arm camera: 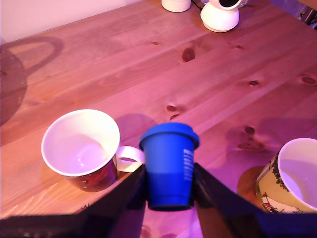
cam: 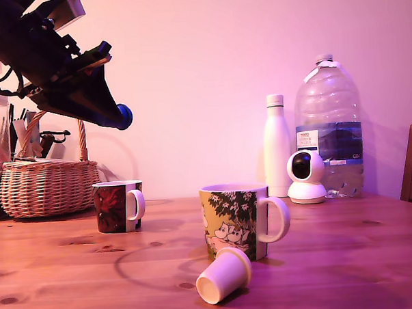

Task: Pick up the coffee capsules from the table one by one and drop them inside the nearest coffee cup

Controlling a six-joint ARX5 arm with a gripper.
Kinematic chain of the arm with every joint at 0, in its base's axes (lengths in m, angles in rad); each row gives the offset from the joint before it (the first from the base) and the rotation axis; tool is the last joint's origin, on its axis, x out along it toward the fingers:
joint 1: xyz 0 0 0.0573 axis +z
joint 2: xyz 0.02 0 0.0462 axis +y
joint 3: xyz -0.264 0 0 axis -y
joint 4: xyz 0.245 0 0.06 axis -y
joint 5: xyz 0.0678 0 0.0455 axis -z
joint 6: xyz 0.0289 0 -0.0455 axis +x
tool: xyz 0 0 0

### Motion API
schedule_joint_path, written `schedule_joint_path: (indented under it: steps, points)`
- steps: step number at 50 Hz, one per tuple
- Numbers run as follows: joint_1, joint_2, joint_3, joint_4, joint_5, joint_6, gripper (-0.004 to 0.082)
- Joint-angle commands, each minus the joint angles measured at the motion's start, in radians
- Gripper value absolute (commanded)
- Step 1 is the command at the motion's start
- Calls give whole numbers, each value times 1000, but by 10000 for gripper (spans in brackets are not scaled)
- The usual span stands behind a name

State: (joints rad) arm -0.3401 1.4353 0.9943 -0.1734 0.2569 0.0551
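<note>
The white pod [cam: 223,275] lay near the table's [cam: 347,258] front edge. The gripper [arm camera: 169,191] squeezed the blue pod [arm camera: 169,166] high, ready to drop in the red cup [arm camera: 82,147].

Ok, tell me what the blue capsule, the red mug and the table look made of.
Blue capsule: smooth, probably plastic, with an even, slightly glossy colour.
Red mug: likely glazed ceramic; its white inside shines.
Table: wood, with visible grain, plank seams and dark knots, and a soft sheen.
</note>
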Motion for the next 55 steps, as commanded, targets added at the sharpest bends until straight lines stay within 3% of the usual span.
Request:
schedule_joint_path:
  steps: [1, 12, 24, 25, 26, 30, 33, 47, 48, 55]
  points:
    - [-1, -3, -20, 14, -3, -2, 201]
    - [-1, -3, -20, 14, -3, -2, 201]
    - [10, -5, -20, 19, -3, 26, 201]
    - [14, -5, -20, 21, -3, 68, 201]
    - [19, -5, -20, 23, -3, 82, 201]
    - [38, -10, -20, 24, -2, 95, 201]
    - [52, -10, -20, 26, -3, 133, 201]
    - [134, -10, -20, 60, -3, 133, 201]
    - [140, -10, -20, 63, -3, 181, 201]
    - [163, -10, -20, 69, -3, 181, 201]
